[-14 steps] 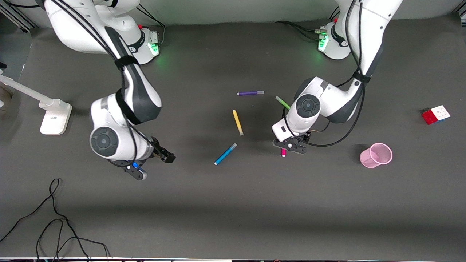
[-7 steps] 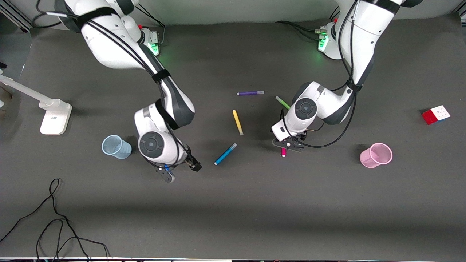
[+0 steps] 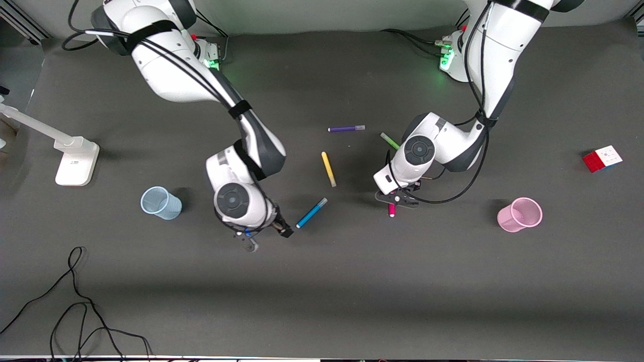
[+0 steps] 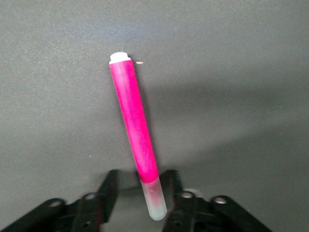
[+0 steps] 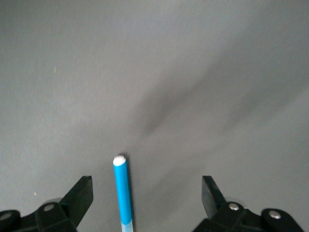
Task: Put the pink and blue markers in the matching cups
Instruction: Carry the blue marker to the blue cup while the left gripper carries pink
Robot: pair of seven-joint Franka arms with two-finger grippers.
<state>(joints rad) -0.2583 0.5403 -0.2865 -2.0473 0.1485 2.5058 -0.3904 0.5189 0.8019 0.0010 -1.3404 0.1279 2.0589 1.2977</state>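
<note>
— Since a second ago, what shifted?

— Only the right arm travelled much: it swung from the pale blue translucent cup (image 3: 160,202), uncovering it at the frame's middle left, and the right gripper (image 3: 265,237) now hangs just beside the slim bright blue marker (image 3: 311,212). That marker, the cups and the other pens lie where they lay.

— How are its fingers?

— Spread wide and empty; in the right wrist view the blue marker (image 5: 122,193) sits between them with clear gaps either side, touching neither.

— And the left gripper (image 3: 396,200)?

— Low over the slim magenta-pink marker (image 3: 391,210), right of centre on the dark surface (image 3: 352,291). Its fingers (image 4: 107,192) are opened narrowly about the marker's pale cap end (image 4: 153,203); whether they touch it I cannot tell.

— Which way do the pens point?

— Blue lies diagonally, pale cap toward the upper right. Pink runs nearly up-down, white end lowest. The pink ribbed cup (image 3: 519,214) stands well apart at middle right.
</note>
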